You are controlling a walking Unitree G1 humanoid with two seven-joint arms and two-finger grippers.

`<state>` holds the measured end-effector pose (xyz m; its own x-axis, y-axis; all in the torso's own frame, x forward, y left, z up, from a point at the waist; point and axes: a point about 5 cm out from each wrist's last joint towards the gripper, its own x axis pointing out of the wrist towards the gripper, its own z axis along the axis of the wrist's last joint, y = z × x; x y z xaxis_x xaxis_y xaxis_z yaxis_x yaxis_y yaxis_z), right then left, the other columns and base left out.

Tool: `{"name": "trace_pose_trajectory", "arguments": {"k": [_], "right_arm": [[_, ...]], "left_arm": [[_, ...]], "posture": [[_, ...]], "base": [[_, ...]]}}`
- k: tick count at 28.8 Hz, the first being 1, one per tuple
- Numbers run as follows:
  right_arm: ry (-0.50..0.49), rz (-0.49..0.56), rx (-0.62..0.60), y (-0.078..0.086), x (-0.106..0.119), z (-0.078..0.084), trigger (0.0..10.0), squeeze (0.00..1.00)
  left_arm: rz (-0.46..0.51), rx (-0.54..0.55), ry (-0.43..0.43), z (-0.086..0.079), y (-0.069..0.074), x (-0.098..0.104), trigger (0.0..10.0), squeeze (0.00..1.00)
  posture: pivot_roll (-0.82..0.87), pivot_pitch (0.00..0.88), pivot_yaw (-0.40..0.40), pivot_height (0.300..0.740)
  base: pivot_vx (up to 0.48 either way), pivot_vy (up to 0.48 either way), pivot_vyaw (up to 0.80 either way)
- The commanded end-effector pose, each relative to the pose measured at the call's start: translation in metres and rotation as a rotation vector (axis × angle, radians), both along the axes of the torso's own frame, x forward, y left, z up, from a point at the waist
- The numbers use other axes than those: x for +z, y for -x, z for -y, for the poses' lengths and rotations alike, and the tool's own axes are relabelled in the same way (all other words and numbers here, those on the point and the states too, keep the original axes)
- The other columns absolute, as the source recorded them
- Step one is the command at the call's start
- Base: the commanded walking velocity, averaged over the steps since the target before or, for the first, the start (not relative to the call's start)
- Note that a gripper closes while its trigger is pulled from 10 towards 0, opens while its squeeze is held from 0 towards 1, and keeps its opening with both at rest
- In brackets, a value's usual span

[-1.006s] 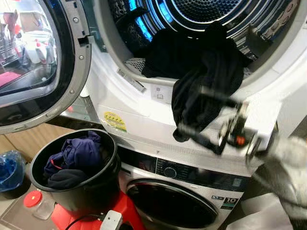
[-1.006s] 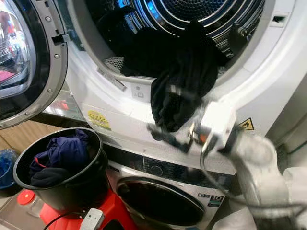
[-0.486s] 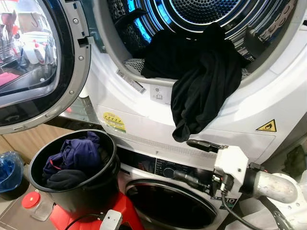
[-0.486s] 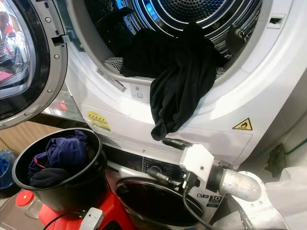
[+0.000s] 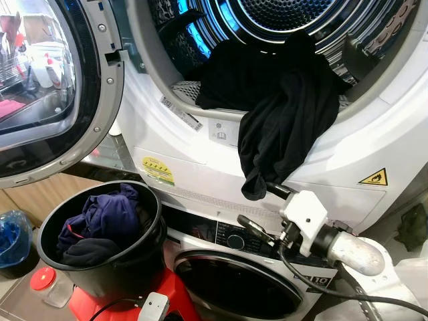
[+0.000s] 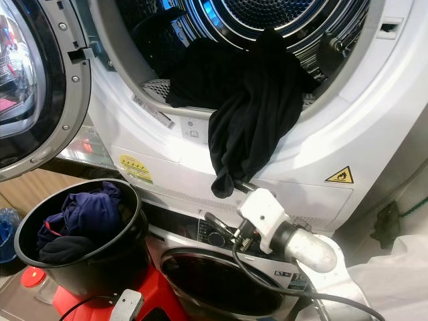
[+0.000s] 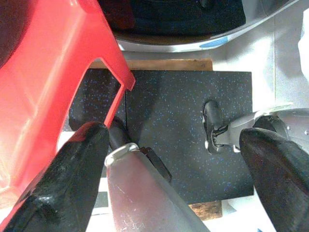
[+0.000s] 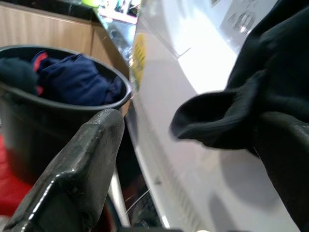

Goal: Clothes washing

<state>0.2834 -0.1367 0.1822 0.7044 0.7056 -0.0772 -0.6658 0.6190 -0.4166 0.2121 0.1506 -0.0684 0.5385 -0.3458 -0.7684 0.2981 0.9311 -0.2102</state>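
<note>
The upper machine's door [image 5: 50,93] stands swung open at far left, and below it a black bucket [image 5: 100,237] holding dark blue clothes [image 5: 103,217] sits on a red stool [image 5: 177,294] in front of the lower washer [image 5: 241,281]. A black garment [image 5: 281,127] hangs out of the open drum [image 5: 281,27] over the rim and down the white front panel, its lower end just above the right gripper [image 5: 264,206], whose two fingers are spread apart with nothing between them, the upper fingertip close under the cloth's hem. The left gripper [image 7: 169,164] points down at a dark speckled floor mat [image 7: 188,125] beside the red stool, fingers spread wide and empty.
</note>
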Motion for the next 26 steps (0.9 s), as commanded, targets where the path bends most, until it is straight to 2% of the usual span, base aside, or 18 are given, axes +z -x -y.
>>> {"name": "trace_pose_trajectory", "arguments": {"k": [1,12,14,18,22,24,26], "right_arm": [[0.005,0.003,0.004,-0.001,0.000,-0.004,10.0,0.00],[-0.044,0.069,-0.073,-0.017,0.014,-0.019,10.0,0.00],[-0.063,0.103,-0.122,-0.024,0.020,-0.019,10.0,0.00],[-0.082,0.155,-0.197,-0.031,0.029,-0.016,10.0,0.00],[-0.104,0.272,-0.296,-0.037,0.046,-0.007,10.0,0.00],[-0.151,0.332,-0.357,-0.040,0.058,0.000,10.0,0.00],[-0.164,0.371,-0.373,-0.040,0.064,0.002,10.0,0.00]], "left_arm": [[-0.010,0.010,-0.018,-0.005,0.002,-0.002,10.0,0.00],[-0.012,0.015,-0.017,-0.005,0.003,-0.002,10.0,0.00],[-0.012,0.019,-0.017,-0.005,0.003,-0.002,10.0,0.00],[-0.012,0.022,-0.016,-0.006,0.003,-0.002,10.0,0.00],[-0.011,0.021,-0.015,-0.005,0.003,-0.002,10.0,0.00],[-0.010,0.023,-0.015,-0.005,0.003,-0.002,10.0,0.00],[-0.009,0.023,-0.015,-0.005,0.002,-0.002,10.0,0.00]], "posture": [[-0.12,0.041,0.087,0.740],[-0.11,0.039,0.089,0.740],[-0.11,0.039,0.089,0.740],[-0.11,0.040,0.090,0.740],[-0.11,0.039,0.090,0.740],[-0.11,0.040,0.089,0.740],[-0.11,0.039,0.090,0.740]], "base": [[0.000,0.000,0.00],[0.000,0.000,0.00],[0.000,0.000,0.00],[0.000,0.000,0.00],[0.000,0.000,0.00],[0.000,0.000,0.00],[0.000,0.000,0.00]]}}
